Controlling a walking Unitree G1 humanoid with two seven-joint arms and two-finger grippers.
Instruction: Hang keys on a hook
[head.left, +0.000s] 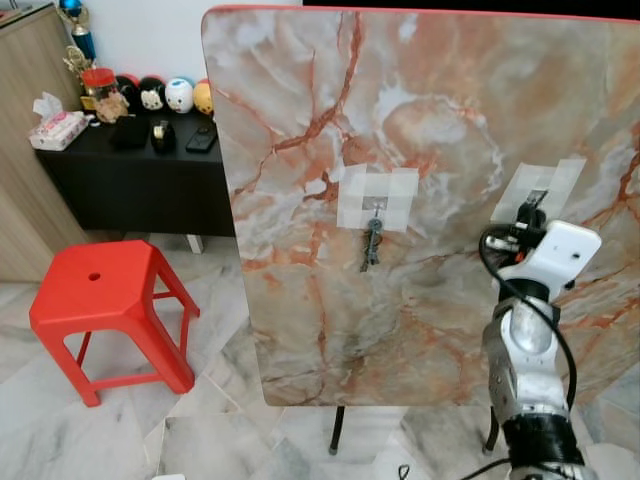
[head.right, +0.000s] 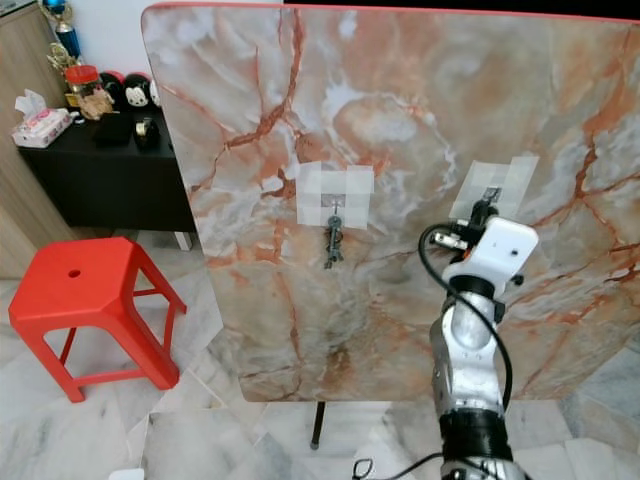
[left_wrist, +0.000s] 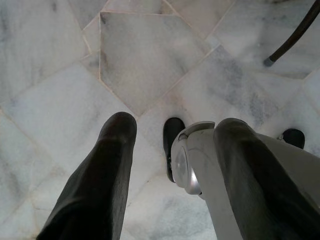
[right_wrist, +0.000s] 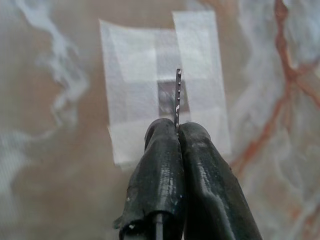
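The right gripper (right_wrist: 177, 131) is pinched closed on a thin key (right_wrist: 177, 97), held up at the taped hook (right_wrist: 167, 97) on the marble board (head.left: 440, 120). Another bunch of keys (head.left: 372, 243) hangs from the middle taped hook (head.left: 375, 205). The left gripper (left_wrist: 170, 150) hangs spread wide over the floor (left_wrist: 150, 55); no writing is legible.

No readable text anywhere.

The tissue box (head.left: 57, 130) and the jar (head.left: 102, 92) on the black side table (head.left: 130, 190) carry print too small to make out.
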